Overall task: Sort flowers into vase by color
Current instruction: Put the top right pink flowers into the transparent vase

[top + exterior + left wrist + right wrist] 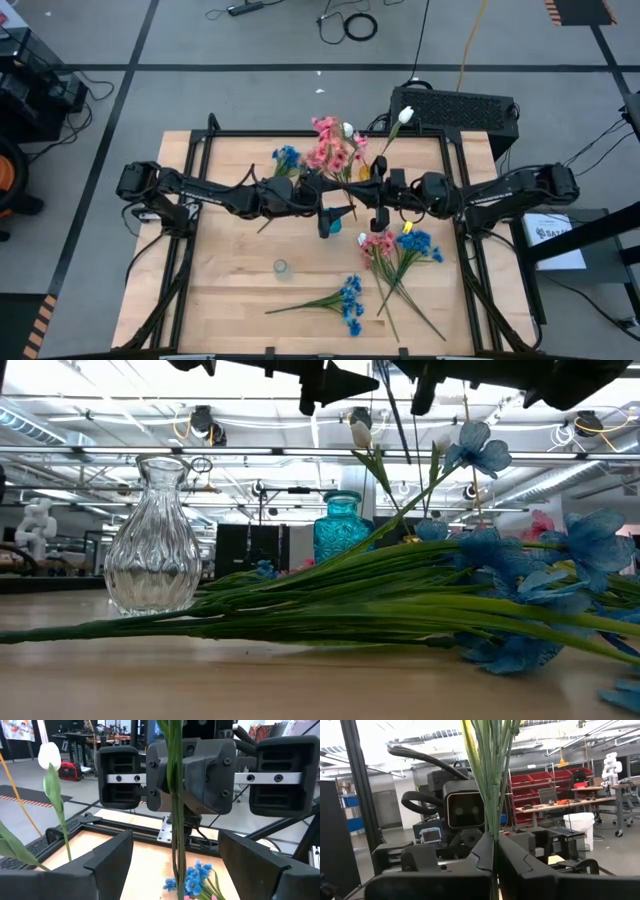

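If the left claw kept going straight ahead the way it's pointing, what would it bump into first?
Probably the thin green flower stem hanging right in front of the open left gripper, then the right gripper, which is shut on that stem. How far off they are is hard to judge.

Left gripper [334, 222] spread wide — right gripper [379, 218] clamped.

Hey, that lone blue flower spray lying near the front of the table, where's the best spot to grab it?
Probably the bare green stem, coming straight down from above. The blue spray lies flat, blossoms bunched at one end, stem trailing toward the left arm's side, clear of the other flowers.
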`<control>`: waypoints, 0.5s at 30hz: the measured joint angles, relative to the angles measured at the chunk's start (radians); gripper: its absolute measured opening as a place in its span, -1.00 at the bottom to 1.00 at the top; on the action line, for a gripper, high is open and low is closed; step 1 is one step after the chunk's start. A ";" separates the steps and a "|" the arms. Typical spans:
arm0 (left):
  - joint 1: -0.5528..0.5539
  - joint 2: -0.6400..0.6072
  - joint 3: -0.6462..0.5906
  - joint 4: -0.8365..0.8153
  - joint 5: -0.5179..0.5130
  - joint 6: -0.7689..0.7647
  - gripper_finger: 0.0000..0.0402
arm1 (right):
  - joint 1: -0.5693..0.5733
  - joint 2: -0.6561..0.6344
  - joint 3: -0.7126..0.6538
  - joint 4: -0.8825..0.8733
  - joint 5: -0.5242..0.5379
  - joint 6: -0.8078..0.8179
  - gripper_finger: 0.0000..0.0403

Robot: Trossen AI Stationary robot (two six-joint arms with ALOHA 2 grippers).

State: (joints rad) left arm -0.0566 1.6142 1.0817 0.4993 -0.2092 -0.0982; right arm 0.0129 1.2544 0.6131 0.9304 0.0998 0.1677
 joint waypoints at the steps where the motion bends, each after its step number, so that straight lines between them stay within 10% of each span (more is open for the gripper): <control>1: 0.000 0.000 0.000 0.000 0.000 0.000 0.48 | 0.003 0.009 0.007 0.002 0.000 0.000 -1.00; 15: 0.002 0.000 0.000 -0.020 -0.001 0.037 0.27 | 0.002 0.054 0.023 0.000 0.000 -0.027 -1.00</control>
State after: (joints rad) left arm -0.0544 1.6142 1.0817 0.4795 -0.2100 -0.0617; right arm 0.0151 1.3079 0.6357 0.9309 0.0998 0.1409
